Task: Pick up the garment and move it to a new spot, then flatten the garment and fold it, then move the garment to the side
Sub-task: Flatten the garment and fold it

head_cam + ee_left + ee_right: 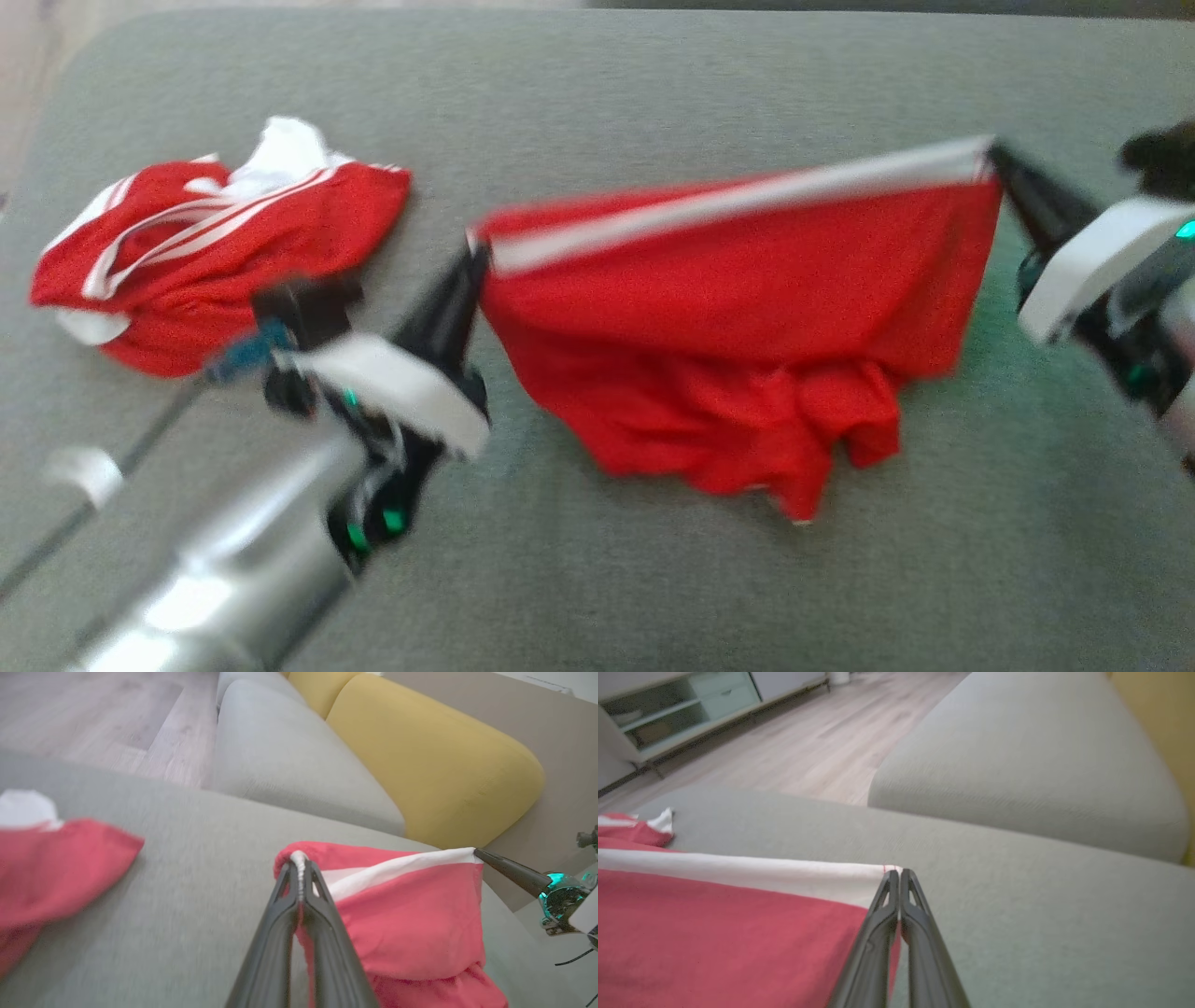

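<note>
as the left gripper (476,257) and right gripper (995,155) clamp its white-banded corners, the red fabric garment (747,317) stretches taut between them.

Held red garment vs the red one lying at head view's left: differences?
The held garment is stretched by its white band between the left gripper and right gripper; the lying garment sits untouched on the grey cushion. The held garment is spread wide; the lying garment is crumpled in a heap. Both are red with white trim.
</note>
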Controlling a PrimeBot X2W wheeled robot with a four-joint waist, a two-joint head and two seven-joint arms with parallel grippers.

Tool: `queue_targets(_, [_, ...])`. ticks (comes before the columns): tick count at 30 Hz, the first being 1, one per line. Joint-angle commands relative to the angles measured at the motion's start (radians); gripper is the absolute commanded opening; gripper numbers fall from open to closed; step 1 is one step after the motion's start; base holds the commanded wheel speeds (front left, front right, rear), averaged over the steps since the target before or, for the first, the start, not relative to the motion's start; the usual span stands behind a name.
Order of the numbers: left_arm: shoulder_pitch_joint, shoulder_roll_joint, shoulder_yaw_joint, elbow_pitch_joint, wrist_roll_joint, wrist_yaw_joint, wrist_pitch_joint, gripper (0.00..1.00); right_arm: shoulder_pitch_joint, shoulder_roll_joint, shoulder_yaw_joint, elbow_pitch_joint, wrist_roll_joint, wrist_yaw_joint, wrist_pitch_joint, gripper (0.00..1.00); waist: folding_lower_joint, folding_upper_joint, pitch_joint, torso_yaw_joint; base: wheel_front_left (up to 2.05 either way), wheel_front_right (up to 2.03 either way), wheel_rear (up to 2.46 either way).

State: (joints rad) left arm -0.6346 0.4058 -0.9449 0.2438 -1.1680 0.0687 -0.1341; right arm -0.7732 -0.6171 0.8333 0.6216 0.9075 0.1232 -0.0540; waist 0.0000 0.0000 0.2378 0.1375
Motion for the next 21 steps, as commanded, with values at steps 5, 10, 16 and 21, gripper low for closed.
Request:
queue_targets(5, [-0.255,0.024,0.096,0.023,0.058,-0.032,-0.017,0.00,-0.170,-0.071,-0.039,0.019,0.008,0.008,-0.119,0.00,0.0000,0.0000,0.032,-0.077,0.00,0.00,0.00])
queue_targets(10, [-0.508,-0.033,0.129,0.136,0.120,-0.087,-0.036,0.00,-0.363,-0.108,-0.111,0.063,-0.042,0.008,-0.184,0.00,0.0000,0.0000,0.081,-0.130,0.00,0.00,0.00])
queue_targets(16, [-0.721,-0.095,0.155,0.271,0.217,-0.121,-0.102,0.00,-0.517,-0.125,-0.209,0.076,-0.127,0.008,-0.206,0.00,0.0000,0.0000,0.112,-0.183,0.00,0.00,0.00])
queue_targets(21, [-0.757,-0.135,0.191,0.324,0.288,-0.154,-0.126,0.00,-0.511,-0.120,-0.299,0.007,-0.192,0.008,-0.207,0.00,0.0000,0.0000,0.124,-0.221,0.00,0.00,0.00])
